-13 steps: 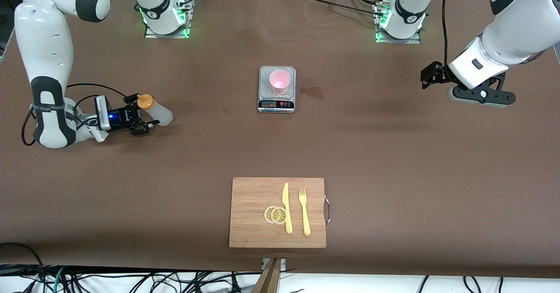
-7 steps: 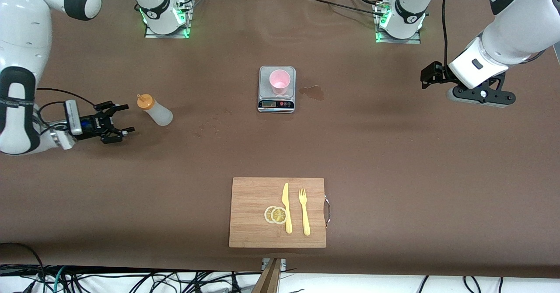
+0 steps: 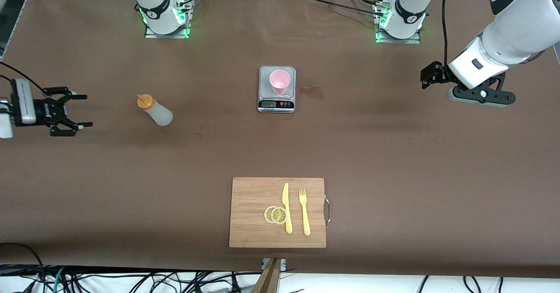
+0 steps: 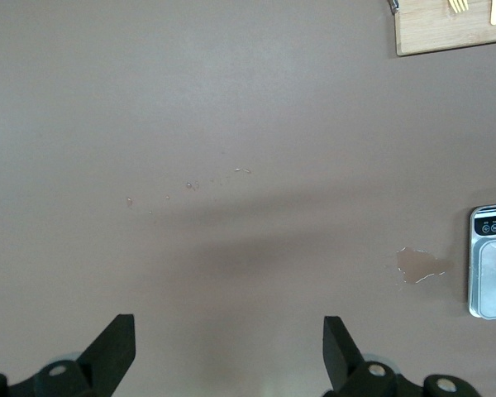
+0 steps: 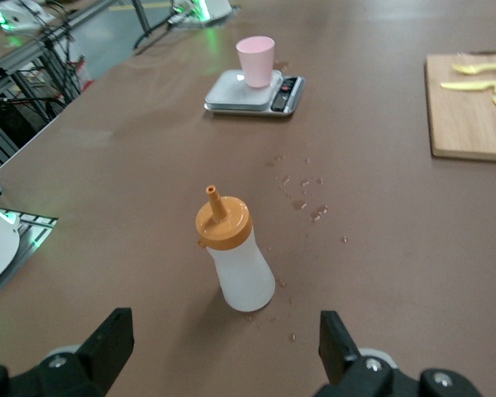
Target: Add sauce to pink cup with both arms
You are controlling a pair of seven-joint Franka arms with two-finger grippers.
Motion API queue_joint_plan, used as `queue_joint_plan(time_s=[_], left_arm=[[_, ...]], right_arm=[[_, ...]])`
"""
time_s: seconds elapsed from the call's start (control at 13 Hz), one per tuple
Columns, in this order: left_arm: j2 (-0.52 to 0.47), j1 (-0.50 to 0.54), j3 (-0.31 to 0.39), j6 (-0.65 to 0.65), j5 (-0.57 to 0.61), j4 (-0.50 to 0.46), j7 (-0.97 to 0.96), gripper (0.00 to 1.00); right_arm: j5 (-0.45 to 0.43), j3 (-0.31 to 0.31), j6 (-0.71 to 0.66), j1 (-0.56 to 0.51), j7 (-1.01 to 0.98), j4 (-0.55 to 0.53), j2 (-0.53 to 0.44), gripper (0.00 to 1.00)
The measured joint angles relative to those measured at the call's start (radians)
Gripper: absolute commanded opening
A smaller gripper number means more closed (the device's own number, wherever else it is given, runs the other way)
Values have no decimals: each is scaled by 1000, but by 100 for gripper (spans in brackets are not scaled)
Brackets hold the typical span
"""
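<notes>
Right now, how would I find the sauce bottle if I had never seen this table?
Start at the silver scale in the middle of the brown table, the one with the pink cup on it. Go toward the right arm's end, and the sauce bottle stands alone on bare table, apart from the right claw. It is whitish and see-through, and only it has an orange nozzle cap.

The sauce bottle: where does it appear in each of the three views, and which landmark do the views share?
Front view: the sauce bottle stands on the table toward the right arm's end, apart from the scale.
Left wrist view: not in it.
Right wrist view: near the picture's middle, upright.
Shared landmark: the scale carrying the pink cup.
</notes>
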Motion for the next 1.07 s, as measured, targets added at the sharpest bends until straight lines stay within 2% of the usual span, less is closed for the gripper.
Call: queue_joint_plan(time_s=[0.23,0.61,0.92,1.07], left_arm=[[0,0,0,0,-1,0,0,100],[0,-3,-1,-6,-1,0,0,100],[0,-4,-1,-7,-1,0,0,100],[1,-4,-1,-7,-1,0,0,100]], right_arm=[[-141,42,139,75,303,-45,-133,100],[-356,164,259,118,817,-59,-249,100],[-511,199,273,208,1355,-63,-384,100],[-590,252,270,231,1620,-69,-450,100]])
